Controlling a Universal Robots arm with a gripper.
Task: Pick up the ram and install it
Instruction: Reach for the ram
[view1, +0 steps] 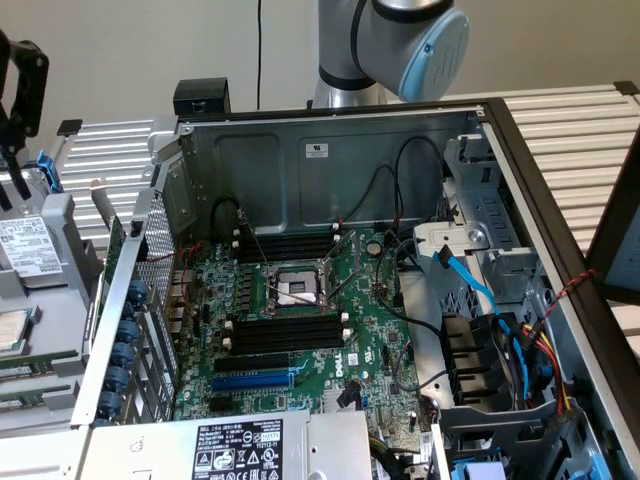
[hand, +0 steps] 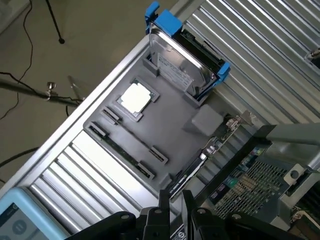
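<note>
Ram, a long thin green circuit-board stick (hand: 121, 151), stands on edge in the grey moulded tray (hand: 175, 117), near the empty, slightly parted jaws. I'd square them across its thin faces, mid-length, before closing.

The tray (hand: 170, 120) sat to the exterior view's left of the open computer case (view1: 260, 160). The motherboard (view1: 370, 330) lay inside the case. On the tray, the chip (hand: 136, 97) lay between the ram (hand: 122, 150) and the hard drive (hand: 182, 65).
</note>
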